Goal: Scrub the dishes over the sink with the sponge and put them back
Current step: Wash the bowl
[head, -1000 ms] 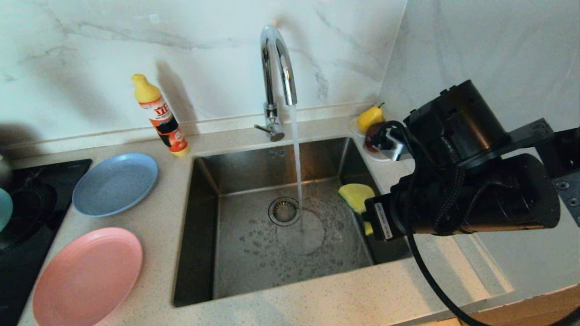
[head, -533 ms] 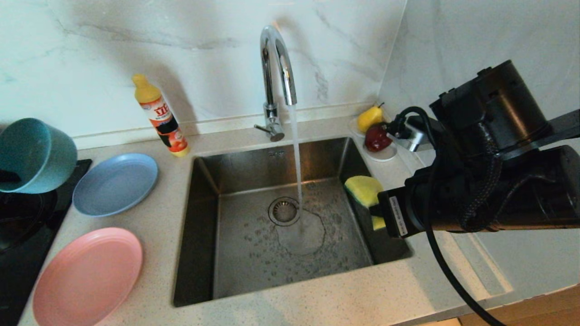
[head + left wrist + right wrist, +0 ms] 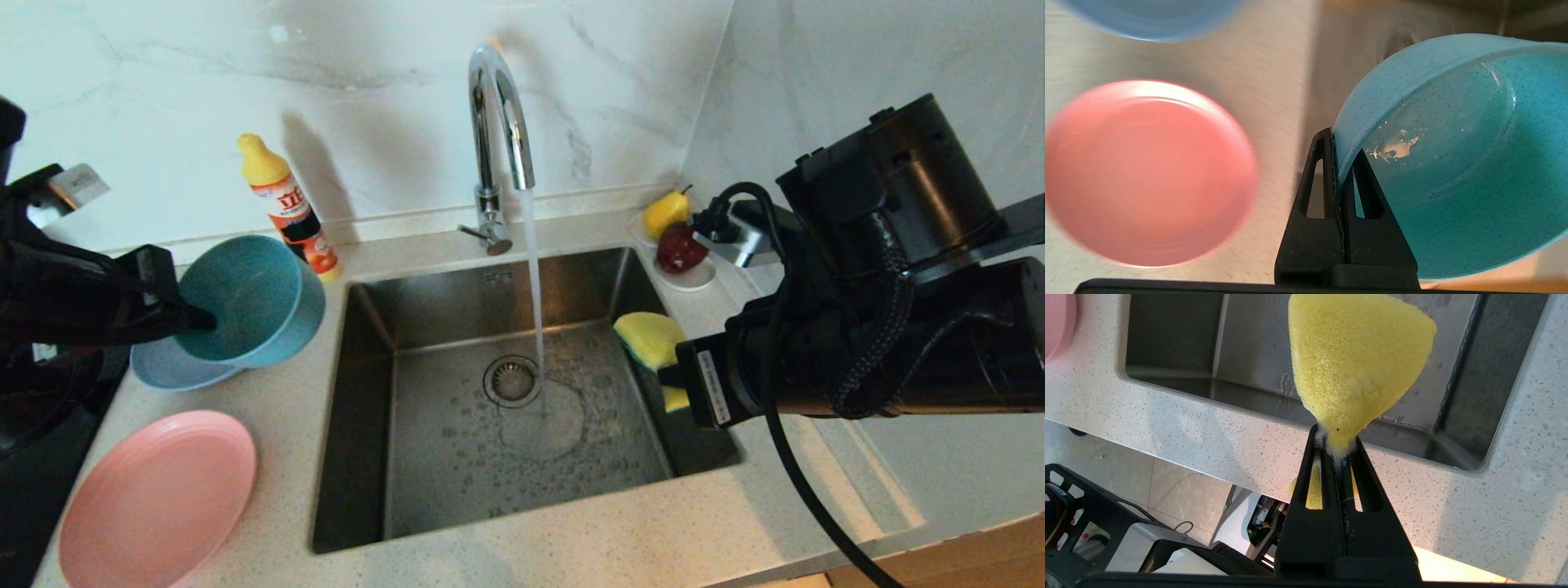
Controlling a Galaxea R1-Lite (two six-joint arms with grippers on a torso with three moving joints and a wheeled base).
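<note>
- Head view: the left end effector (image 3: 192, 318) is clamped on the rim of the small round teal bowl (image 3: 253, 298), which hangs tilted on its side above the matte blue round plate (image 3: 175, 371) on the speckled pale counter (image 3: 531, 547).
- The matte pink round plate (image 3: 155, 494) lies on the counter near its front edge, left of the sink.
- The square stainless-steel sink (image 3: 457, 457) has a round strainer drain (image 3: 512, 380); a stream of water falls from the tall chrome arched tap (image 3: 496, 122) just beside the drain.
- The right end effector (image 3: 673, 377) is closed on the soft yellow sponge (image 3: 651, 339), held above the sink's right side.
- A small white saucer (image 3: 694, 282) holds a yellow pear (image 3: 665, 212) and a dark red fruit (image 3: 680, 249); an orange bottle with a yellow cap (image 3: 290, 208) leans at the marble wall (image 3: 245, 82).
- Left wrist view: both fingers (image 3: 1367, 196) pinch the bowl's rim (image 3: 1351, 139); a pale smear sits inside the bowl.
- Right wrist view: the sponge is squeezed to a cone between the fingers (image 3: 1314, 473), over the sink's edge.
</note>
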